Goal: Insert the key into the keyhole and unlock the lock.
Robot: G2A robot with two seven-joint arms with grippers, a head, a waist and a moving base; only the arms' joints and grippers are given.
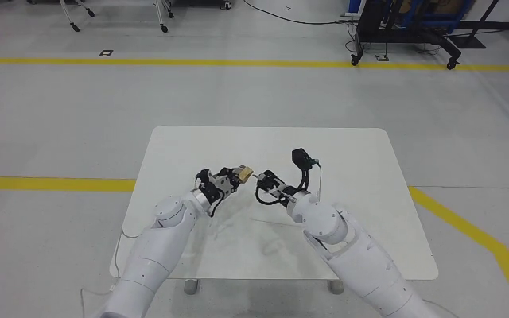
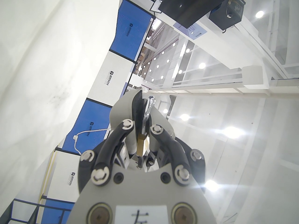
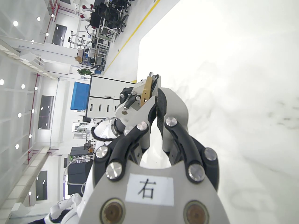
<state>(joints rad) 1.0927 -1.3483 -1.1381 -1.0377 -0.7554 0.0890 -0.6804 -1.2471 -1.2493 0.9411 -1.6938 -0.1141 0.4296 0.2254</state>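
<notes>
- Your right gripper (image 3: 156,100) is nearest you, jaws pressed shut; any key between them is hidden, so you cannot confirm it
- Just beyond its tips is the lock (image 3: 146,90), clamped in the shut jaws of your left gripper (image 2: 146,104), held above the table (image 1: 350,159)
- The lock's long axis runs roughly in line with the right jaws, so expect a short straight push

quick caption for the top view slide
Left gripper holds a brass padlock above the white table, right gripper close beside it.
</notes>
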